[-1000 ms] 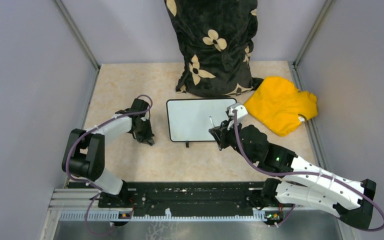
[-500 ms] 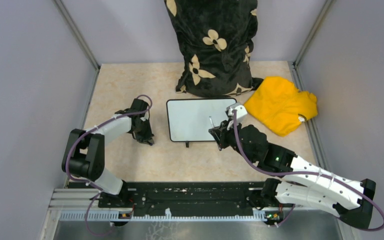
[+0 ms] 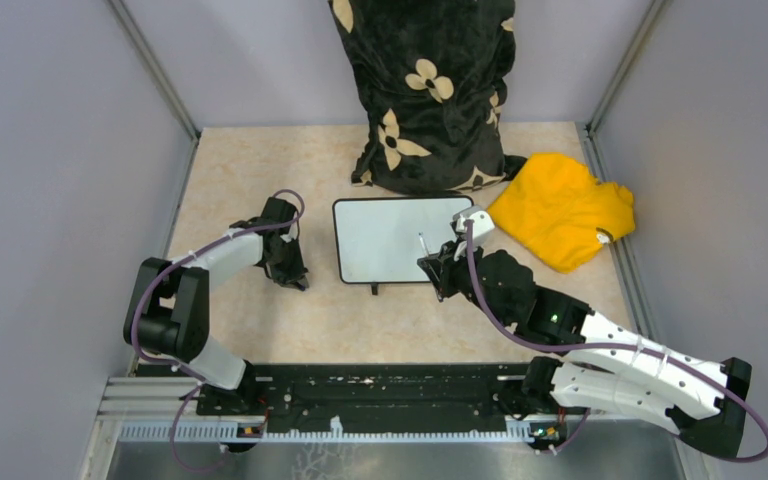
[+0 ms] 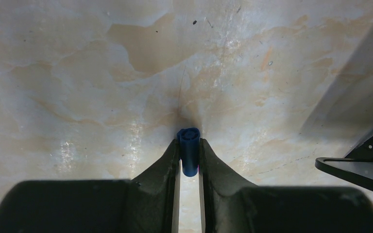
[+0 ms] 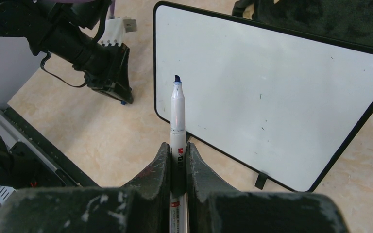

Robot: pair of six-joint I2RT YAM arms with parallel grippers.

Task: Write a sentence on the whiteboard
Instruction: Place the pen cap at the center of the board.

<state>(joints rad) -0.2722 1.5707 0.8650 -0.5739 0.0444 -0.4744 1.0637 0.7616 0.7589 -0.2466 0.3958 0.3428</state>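
Our R pincer [image 5: 178,145] clamps a marker [image 5: 177,107], tip toward the blank whiteboard [image 5: 272,92] just ahead, ready to write. The cap [image 4: 189,138] sits between jaws of L pincer [image 4: 189,145]; gripped or not, we can't tell.

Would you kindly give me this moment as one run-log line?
left gripper: shut on blue cap | right gripper: shut on uncapped marker, blue tip over whiteboard | whiteboard: no writing yet

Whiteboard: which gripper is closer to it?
Left. The right gripper is high above the whiteboard's near right corner, its marker pointing over the board. The left gripper sits just off the board's left edge, with bare table between them.
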